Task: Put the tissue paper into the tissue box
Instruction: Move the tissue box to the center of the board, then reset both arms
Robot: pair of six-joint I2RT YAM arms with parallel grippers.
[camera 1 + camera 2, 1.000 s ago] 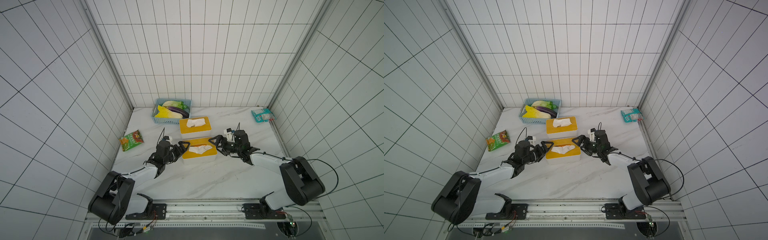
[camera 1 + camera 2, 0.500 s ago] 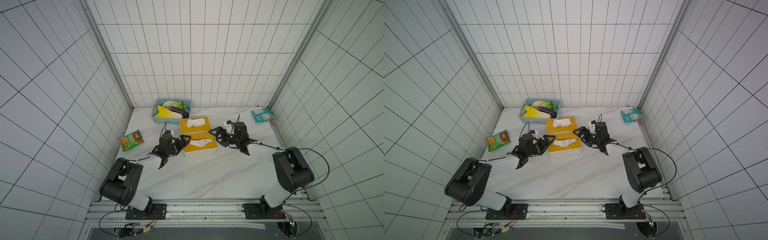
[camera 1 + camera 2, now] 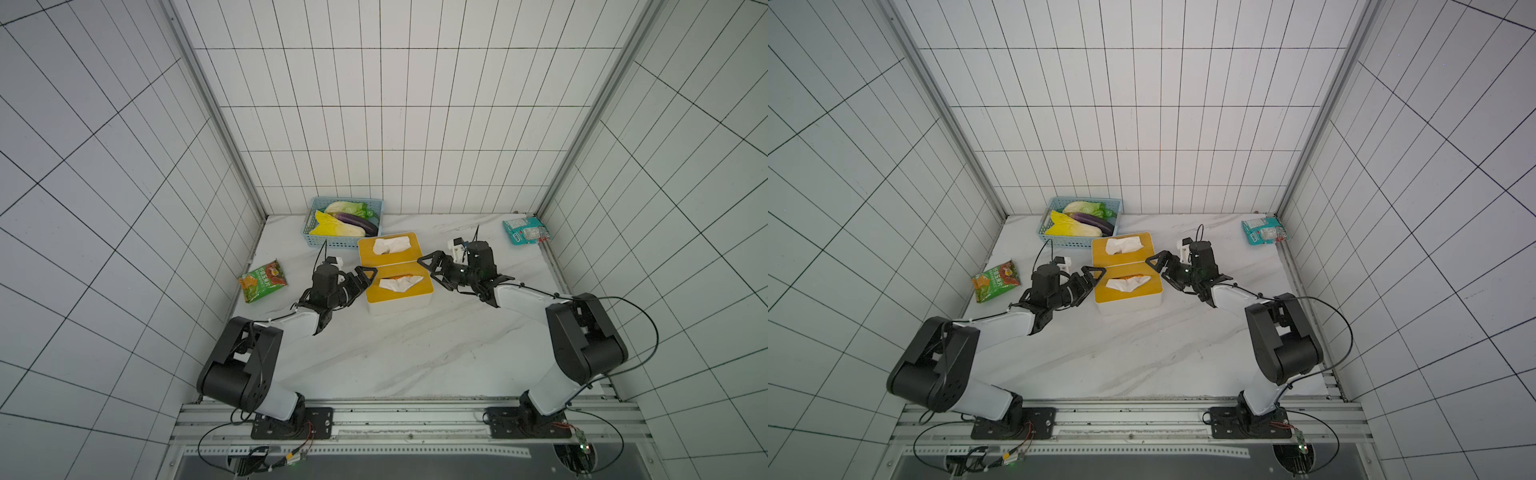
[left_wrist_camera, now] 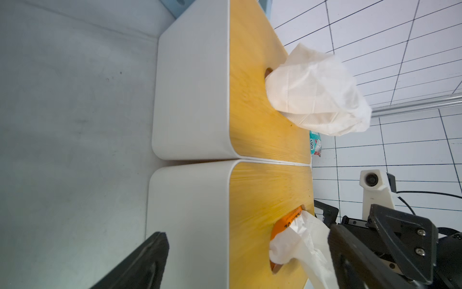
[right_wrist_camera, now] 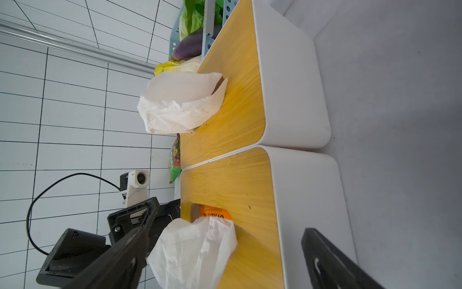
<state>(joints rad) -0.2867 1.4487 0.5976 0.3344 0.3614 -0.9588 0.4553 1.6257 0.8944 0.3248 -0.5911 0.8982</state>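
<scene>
Two white tissue boxes with yellow lids stand side by side, touching. White tissue paper (image 3: 399, 283) sticks out of the slot of the near tissue box (image 3: 399, 308), also shown as tissue paper (image 4: 300, 240) (image 5: 197, 250). The far box (image 3: 365, 254) has its own tissue (image 3: 390, 244). My left gripper (image 3: 360, 284) (image 4: 247, 262) stands open at the near box's left end. At the right end my right gripper (image 3: 432, 274) (image 5: 225, 260) is open too. Each pair of jaws straddles the box's end without closing on it. In both top views the same layout shows, with the near box (image 3: 1129, 305) between both grippers.
A blue basket (image 3: 328, 243) with vegetables stands behind the boxes at the back left. A green snack bag (image 3: 262, 281) lies by the left wall, a teal packet (image 3: 525, 230) in the back right corner. An orange pack (image 5: 215, 212) shows inside the near box's slot.
The near box has moved toward the back until it touches the far box, with both open grippers going along at its ends. Little has shifted in the last half second.
</scene>
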